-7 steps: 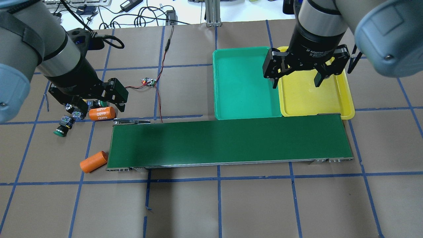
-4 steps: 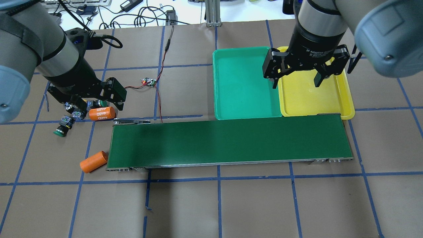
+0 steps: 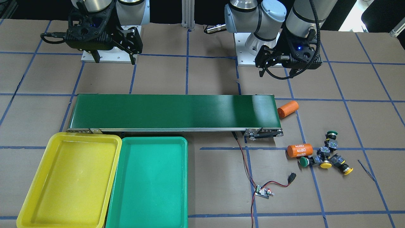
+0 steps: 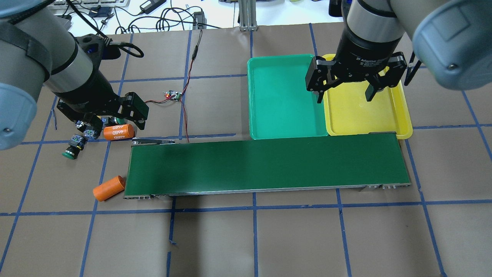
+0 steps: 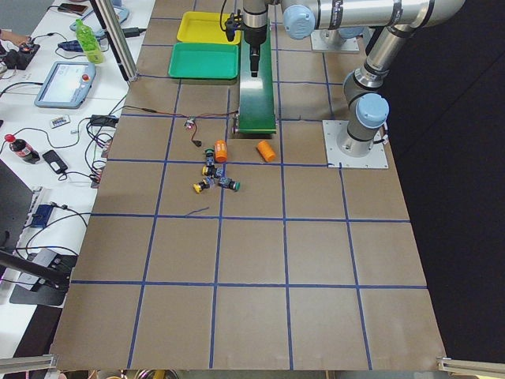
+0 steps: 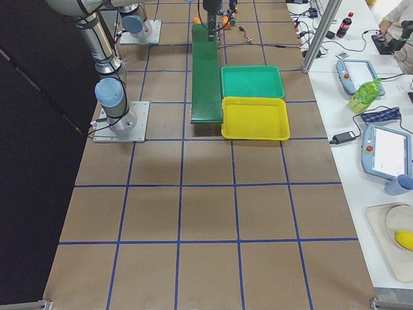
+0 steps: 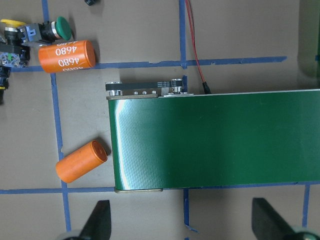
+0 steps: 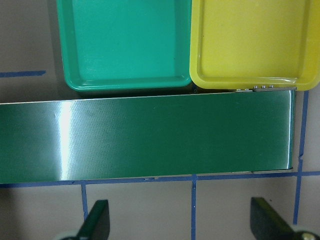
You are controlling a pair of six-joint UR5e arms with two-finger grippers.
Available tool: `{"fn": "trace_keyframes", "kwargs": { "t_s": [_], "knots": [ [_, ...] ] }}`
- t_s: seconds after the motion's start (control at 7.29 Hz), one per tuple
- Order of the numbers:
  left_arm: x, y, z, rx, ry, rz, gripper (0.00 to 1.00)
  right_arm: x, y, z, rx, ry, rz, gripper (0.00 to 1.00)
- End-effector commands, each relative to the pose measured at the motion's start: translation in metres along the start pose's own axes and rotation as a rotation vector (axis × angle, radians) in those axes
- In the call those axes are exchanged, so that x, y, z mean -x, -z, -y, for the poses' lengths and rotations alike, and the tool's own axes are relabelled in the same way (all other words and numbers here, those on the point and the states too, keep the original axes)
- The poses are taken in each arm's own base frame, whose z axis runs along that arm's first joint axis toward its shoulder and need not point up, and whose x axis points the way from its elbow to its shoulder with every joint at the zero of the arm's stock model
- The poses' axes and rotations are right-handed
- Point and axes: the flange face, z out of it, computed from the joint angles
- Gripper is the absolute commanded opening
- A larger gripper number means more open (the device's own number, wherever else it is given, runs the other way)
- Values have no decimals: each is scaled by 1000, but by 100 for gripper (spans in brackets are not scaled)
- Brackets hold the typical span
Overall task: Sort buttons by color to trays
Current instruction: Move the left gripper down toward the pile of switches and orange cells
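Observation:
Four buttons lie in a cluster on the table past the conveyor's end: two green caps [image 3: 332, 132] [image 3: 304, 162] and two yellow caps [image 3: 325, 165] [image 3: 348, 171]. In the overhead view two green buttons show; the others are mostly hidden under my left arm. My left gripper [image 4: 108, 124] is open and empty, high above the conveyor's end, its fingertips [image 7: 97, 220] wide apart. The green tray [image 4: 284, 96] and yellow tray [image 4: 365, 115] sit side by side, both empty. My right gripper [image 4: 344, 95] is open and empty high over the conveyor's side away from the trays.
A long dark-green conveyor belt [image 4: 269, 165] runs alongside the trays. Two orange cylinders lie near its end, one marked 4680 [image 4: 118, 132] and one plain [image 4: 108, 188]. A small circuit board [image 4: 173, 95] with red-black wires lies beyond the belt.
My left arm has shifted only slightly above the button cluster. The right arm, buttons and trays have not moved.

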Motion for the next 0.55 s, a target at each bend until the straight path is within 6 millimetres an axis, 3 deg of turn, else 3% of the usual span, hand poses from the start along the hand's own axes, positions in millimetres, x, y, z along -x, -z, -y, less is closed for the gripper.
{"fn": "trace_keyframes", "kwargs": {
  "t_s": [0.0,0.41],
  "knots": [
    [0,-6,0,8,-2,5,100,0,0,1,0,-1,0,100],
    [4,-22,8,39,4,0,100,-18,6,17,-24,-40,2,100]
  ]
}}
